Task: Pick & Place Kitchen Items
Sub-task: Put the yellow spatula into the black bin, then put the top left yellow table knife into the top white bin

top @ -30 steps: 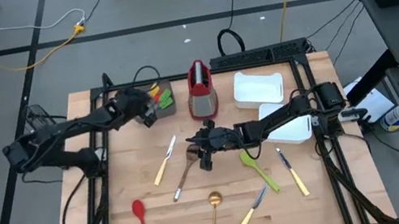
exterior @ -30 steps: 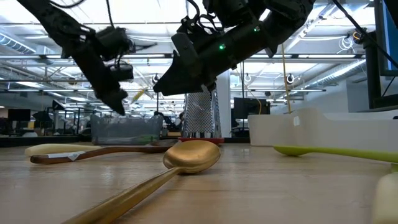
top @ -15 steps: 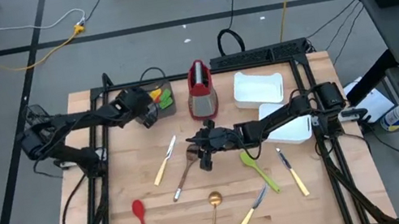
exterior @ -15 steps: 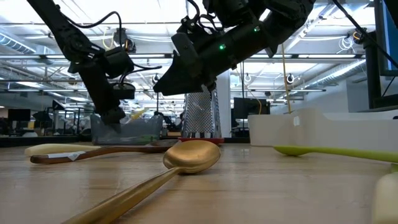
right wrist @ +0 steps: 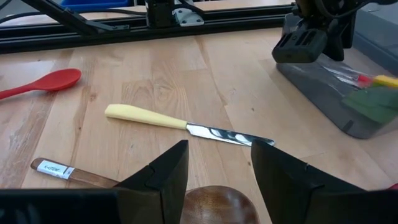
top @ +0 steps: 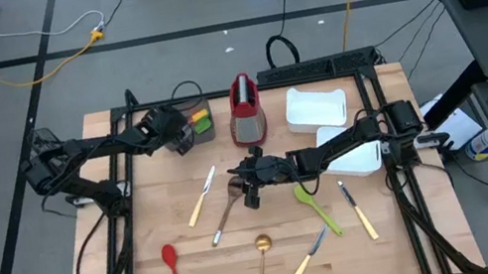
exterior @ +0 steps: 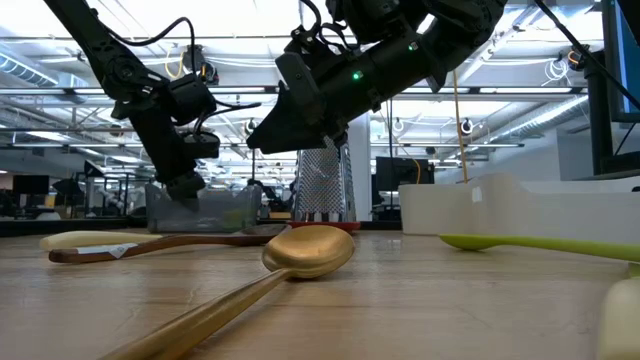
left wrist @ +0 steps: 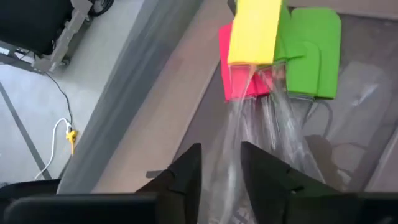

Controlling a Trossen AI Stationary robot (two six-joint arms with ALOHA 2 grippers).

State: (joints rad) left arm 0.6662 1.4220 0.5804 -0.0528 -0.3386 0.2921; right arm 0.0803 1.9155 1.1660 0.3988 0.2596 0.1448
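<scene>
**Left claw over the bin, right claw above the wooden spoon**

Left claw point(top: 185, 132) parked over the grey bin point(top: 207, 135) at the far left of the surface point(top: 139, 226), fingers point(left wrist: 186, 174) parted with nothing between them — just past them in the bin, a yellow spatula point(left wrist: 254, 31), a red one point(left wrist: 231, 74) and a green one point(left wrist: 314, 50) on clear handles.

Right claw point(top: 251, 186) hovering mid-surface, fingers point(right wrist: 165, 174) apart and empty, directly above the wooden spoon point(top: 227, 211); bowl of that spoon right under the fingertips, labelled handle running off toward the near edge. Just beyond the claw, a yellow-handled knife point(right wrist: 180, 124) flat on the wood, not touching.

Elsewhere on the surface: red spoon point(top: 174, 270) near the front left, gold spoon point(top: 263, 260) front centre, green spoon point(top: 317, 207) beside the right arm, two more yellow-handled knives point(top: 304, 262) point(top: 360, 212) — all well apart from either claw.
</scene>
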